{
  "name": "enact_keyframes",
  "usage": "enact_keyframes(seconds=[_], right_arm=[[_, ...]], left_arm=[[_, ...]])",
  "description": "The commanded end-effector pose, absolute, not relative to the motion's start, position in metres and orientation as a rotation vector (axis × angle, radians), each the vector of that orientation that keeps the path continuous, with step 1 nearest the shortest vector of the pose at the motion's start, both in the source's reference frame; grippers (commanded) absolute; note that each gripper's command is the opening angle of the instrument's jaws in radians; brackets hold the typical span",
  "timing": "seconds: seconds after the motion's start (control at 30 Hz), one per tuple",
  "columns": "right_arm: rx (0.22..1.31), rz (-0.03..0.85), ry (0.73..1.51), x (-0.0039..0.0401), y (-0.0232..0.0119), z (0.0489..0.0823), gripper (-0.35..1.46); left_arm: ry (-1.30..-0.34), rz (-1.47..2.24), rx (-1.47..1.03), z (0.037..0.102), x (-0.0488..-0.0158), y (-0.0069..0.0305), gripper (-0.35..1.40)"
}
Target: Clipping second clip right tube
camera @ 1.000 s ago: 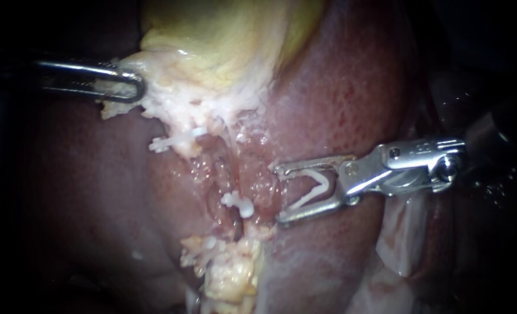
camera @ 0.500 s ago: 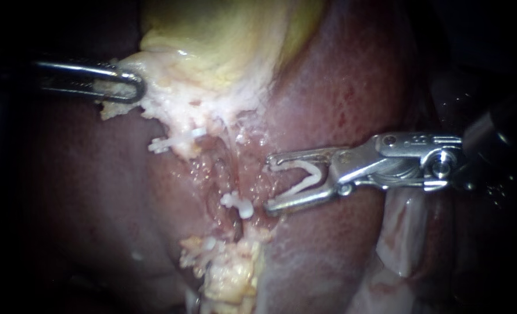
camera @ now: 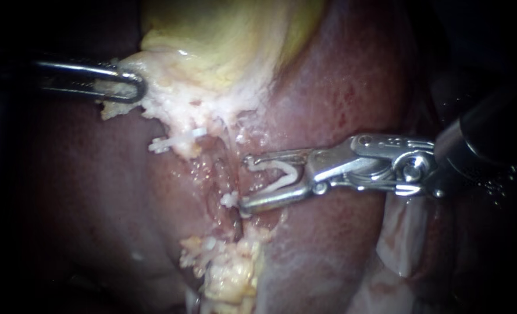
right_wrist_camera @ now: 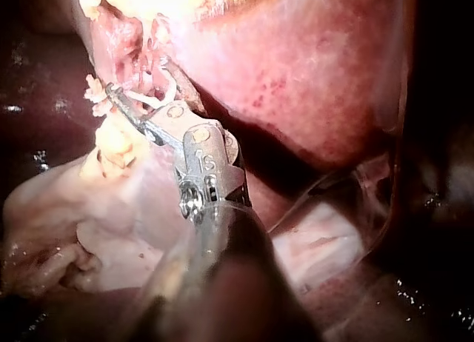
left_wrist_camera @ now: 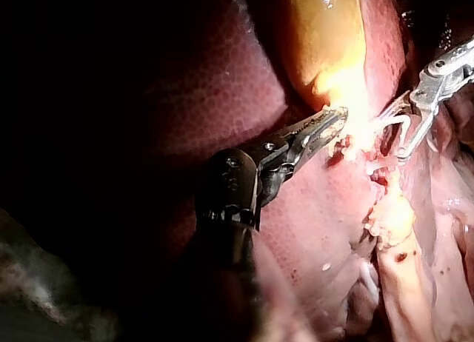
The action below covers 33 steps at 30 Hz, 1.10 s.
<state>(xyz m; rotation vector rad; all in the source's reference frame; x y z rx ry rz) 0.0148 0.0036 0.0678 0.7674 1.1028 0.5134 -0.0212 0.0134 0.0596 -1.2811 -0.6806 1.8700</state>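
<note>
rt instrument [camera: 245,182] grips white v-shaped clip [camera: 282,174]

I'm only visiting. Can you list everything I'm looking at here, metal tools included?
gallbladder: one, yellow-green, uppermost.
liver: one, dark red, around it.
pale tissue: one patch, whitish, at the gallbladder's lower end.
fatty lump: one, yellowish, lowest.
closed clips: two, white, one across the pale tissue's lower edge; the other lies by the right tool's lower jaw.
open clip: one, white, inside the right tool.
left instrument: one, silver, tool gripping the pale tissue.
right instrument: one, silver, tool spread, holding the open clip.
</note>
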Motion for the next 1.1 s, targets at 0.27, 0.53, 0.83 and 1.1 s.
enact_keyframes(seconds=[0.27,0.53,0.83,1.1], right_arm=[[0.792,0.513,1.096,0.0165,0.0029,0.0687,0.5],[0.839,0.547,1.125,0.0179,0.0028,0.0691,0.5],[0.896,0.553,1.149,0.0181,0.0018,0.0678,0.5],[0.918,0.555,1.173,0.0181,0.001,0.0656,0.5]], left_arm=[[-0.679,1.87,-1.281,0.0596,-0.0213,0.0134,-0.35],[-0.679,1.87,-1.281,0.0598,-0.0213,0.0134,-0.35],[-0.68,1.87,-1.282,0.0598,-0.0211,0.0135,-0.35],[-0.677,1.876,-1.285,0.06,-0.021,0.0135,-0.35]])
